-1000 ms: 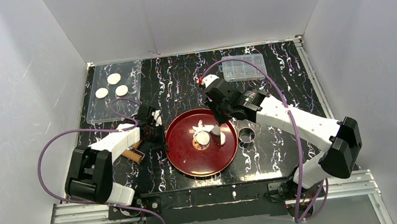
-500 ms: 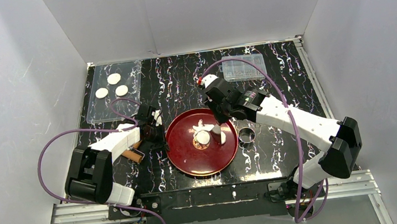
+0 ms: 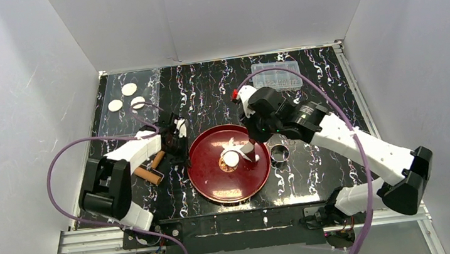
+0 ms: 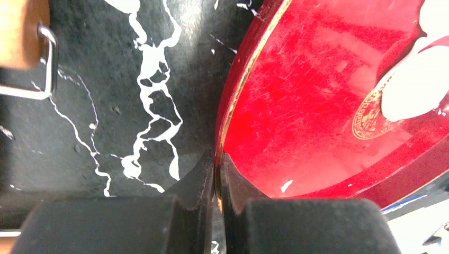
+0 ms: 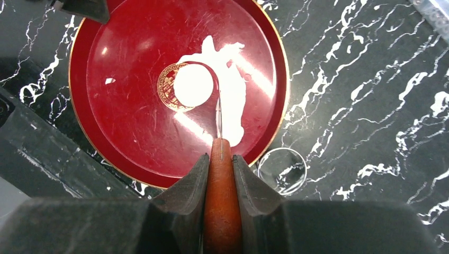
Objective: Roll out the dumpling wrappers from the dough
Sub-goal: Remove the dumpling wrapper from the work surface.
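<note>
We saw a black bench (image 3: 207, 97) veined with white. Near its middle sat a round red plate (image 3: 211, 177) with a gold emblem at its centre. A small metal ring (image 3: 280, 153) lay just right of the plate, and a wooden rolling pin (image 3: 149, 174) lay to its left. A clear flat tray (image 3: 118, 122) was at the far left and a clear plastic box (image 3: 276, 75) at the far right. A wooden-handled tool (image 5: 222, 206) reached its thin blade over the plate's right side.
</note>
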Robot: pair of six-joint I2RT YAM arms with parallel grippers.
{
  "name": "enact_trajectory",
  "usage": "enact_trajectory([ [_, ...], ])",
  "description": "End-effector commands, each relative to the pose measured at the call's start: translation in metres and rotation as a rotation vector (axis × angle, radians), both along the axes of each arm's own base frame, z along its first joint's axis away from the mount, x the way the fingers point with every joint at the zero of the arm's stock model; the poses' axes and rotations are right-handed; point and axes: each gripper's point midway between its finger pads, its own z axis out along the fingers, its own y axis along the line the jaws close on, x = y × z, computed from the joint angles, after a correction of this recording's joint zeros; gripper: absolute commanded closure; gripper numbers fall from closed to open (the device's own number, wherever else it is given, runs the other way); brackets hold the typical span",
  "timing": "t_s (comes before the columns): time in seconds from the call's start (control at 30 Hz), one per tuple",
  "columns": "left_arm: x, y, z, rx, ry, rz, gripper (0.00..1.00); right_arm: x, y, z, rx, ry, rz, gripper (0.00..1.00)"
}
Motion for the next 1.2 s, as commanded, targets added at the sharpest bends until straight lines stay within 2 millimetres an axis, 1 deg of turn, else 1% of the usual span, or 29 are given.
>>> enact_trajectory([
  [0.0, -0.002, 0.007, -0.001, 0.05, 0.035, -0.123, 1.0, 0.001, -0.014, 0.035, 0.009, -0.059, 0.01, 0.99],
  [0.17, 0.008, 0.003, -0.003, 0.043, 0.04, -0.151, 1.0, -0.002, -0.019, 0.062, 0.063, -0.095, -0.021, 0.99],
  [0.3, 0.013, 0.001, -0.005, 0.044, 0.04, -0.179, 1.0, -0.002, -0.022, 0.076, 0.096, -0.122, -0.036, 0.99],
  [0.4, 0.02, 0.001, -0.006, 0.053, 0.032, -0.206, 1.0, -0.003, -0.022, 0.078, 0.104, -0.122, -0.039, 0.99],
  [0.53, 0.029, 0.0, -0.007, 0.06, 0.014, -0.255, 1.0, -0.006, -0.019, 0.073, 0.111, -0.093, -0.037, 0.99],
  [0.63, 0.033, 0.002, -0.01, 0.075, 0.017, -0.299, 1.0, -0.005, -0.017, 0.071, 0.123, -0.074, -0.066, 0.99],
  [0.67, 0.034, 0.001, -0.011, 0.073, 0.026, -0.309, 0.98, -0.005, -0.017, 0.07, 0.124, -0.068, -0.074, 0.99],
  [0.73, 0.034, -0.001, -0.011, 0.062, 0.041, -0.317, 0.69, -0.004, -0.016, 0.066, 0.118, -0.058, -0.085, 0.99],
  [0.77, 0.035, -0.003, -0.01, 0.055, 0.042, -0.311, 0.58, -0.003, -0.015, 0.065, 0.115, -0.057, -0.087, 0.99],
  [0.8, 0.036, -0.006, -0.008, 0.04, 0.036, -0.313, 0.51, -0.003, -0.015, 0.064, 0.114, -0.055, -0.088, 0.99],
  [0.83, 0.038, -0.009, -0.005, 0.025, 0.025, -0.312, 0.46, -0.002, -0.015, 0.064, 0.112, -0.056, -0.089, 0.99],
  [0.87, 0.041, -0.011, -0.001, 0.02, 0.012, -0.306, 0.42, -0.002, -0.015, 0.064, 0.113, -0.057, -0.089, 0.99],
  [0.93, 0.047, -0.011, 0.008, 0.028, -0.01, -0.288, 0.38, -0.001, -0.014, 0.064, 0.116, -0.061, -0.091, 0.99],
  [0.97, 0.049, -0.008, 0.014, 0.044, -0.016, -0.256, 0.37, -0.001, -0.014, 0.065, 0.117, -0.063, -0.091, 0.99],
  [1.03, 0.045, -0.001, 0.026, 0.07, 0.0, -0.123, 0.37, -0.002, -0.015, 0.065, 0.117, -0.062, -0.091, 0.99],
  [1.1, 0.031, 0.003, 0.032, 0.056, 0.016, -0.022, 0.36, -0.002, -0.016, 0.064, 0.12, -0.064, -0.091, 0.99],
  [1.17, 0.011, 0.005, 0.032, 0.043, 0.045, 0.066, 0.36, -0.003, -0.016, 0.064, 0.125, -0.065, -0.091, 0.99],
])
